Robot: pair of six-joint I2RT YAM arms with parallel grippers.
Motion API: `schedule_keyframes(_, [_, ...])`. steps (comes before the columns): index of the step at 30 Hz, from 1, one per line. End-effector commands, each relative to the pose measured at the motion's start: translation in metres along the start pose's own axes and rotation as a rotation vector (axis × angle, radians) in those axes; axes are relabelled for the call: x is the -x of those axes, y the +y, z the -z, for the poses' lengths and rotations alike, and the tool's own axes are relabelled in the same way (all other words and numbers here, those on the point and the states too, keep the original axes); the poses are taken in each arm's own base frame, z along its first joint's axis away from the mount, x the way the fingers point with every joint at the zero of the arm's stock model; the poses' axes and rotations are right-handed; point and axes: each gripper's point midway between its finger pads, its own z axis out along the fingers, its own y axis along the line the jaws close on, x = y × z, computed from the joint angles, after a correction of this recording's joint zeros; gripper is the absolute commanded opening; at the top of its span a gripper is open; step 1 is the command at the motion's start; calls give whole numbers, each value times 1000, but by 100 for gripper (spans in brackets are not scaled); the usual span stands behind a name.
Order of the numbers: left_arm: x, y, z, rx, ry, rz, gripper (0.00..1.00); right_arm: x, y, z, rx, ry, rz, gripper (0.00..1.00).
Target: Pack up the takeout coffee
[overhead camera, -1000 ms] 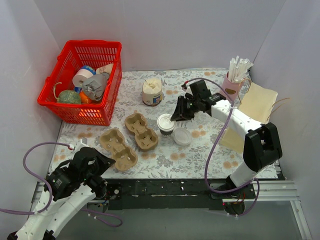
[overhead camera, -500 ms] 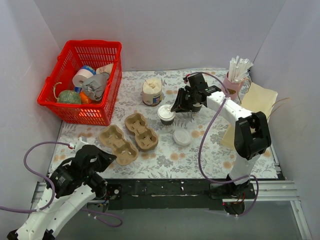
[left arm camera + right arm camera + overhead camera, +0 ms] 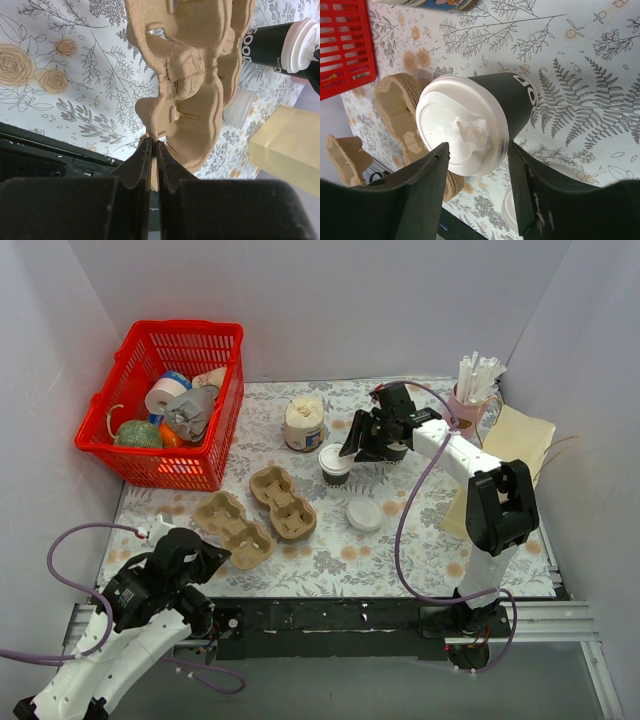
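While its jaws stand apart, right pincer straddles the white top of the coffee, seemingly just off it. Coffee stands upright on the desk, near the jar, with a loose lid in front. Left pincer is pressed together, tips at the edge of the near carrier. Second carrier lies just beside the first.

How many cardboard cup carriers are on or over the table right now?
2. One brown moulded-pulp cup carrier is held up by the left pincer toward the front-left; the other sits right of it, nearer the white-lidded black paper cup. Nested extras possible.
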Motion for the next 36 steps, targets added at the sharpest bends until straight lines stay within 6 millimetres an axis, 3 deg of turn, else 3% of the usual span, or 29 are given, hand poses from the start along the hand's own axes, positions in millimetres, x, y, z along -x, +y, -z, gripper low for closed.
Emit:
schedule_keyframes(1, [6,5,-6,51,-41,126,0,28,38,36,101,-108,63,60])
schedule_keyframes(8, [1,12,-21,151,-44,209,0,16,54,71,113,-145,130,64])
schedule_keyframes(12, [-7,-2,-42,86,-25,225,0,5,53,93,88,-171,179,68])
schedule_keyframes(15, [-4,16,-49,143,-65,243,0,-9,43,111,61,-198,219,70])
schedule_keyframes(18, [-4,16,-50,137,-68,253,0,-18,37,133,57,-258,270,72])
schedule_keyframes(19, [-5,18,-51,144,-70,261,6,-29,35,140,64,-267,317,73])
schedule_keyframes(21, [-5,19,-51,154,-69,263,29,-37,30,145,20,-283,379,74])
schedule_keyframes(22, [-5,21,-51,169,-71,266,34,-51,39,148,23,-284,459,75])
schedule_keyframes(23, [-4,20,-49,171,-75,268,50,-60,37,146,2,-281,487,75])
schedule_keyframes(25, [-3,21,-47,185,-76,274,62,-72,40,153,-21,-304,533,75])
schedule_keyframes(26, [-3,21,-46,182,-73,273,81,-75,40,156,-27,-310,536,75])
schedule_keyframes(28, [-4,19,-44,168,-63,270,98,-72,34,173,-74,-369,520,76])
schedule_keyframes(32, [0,7,-33,99,-59,258,98,-68,22,190,-150,-387,548,79])
schedule_keyframes(36, [7,-3,-19,53,-63,210,98,-110,-4,150,-219,-172,660,80])
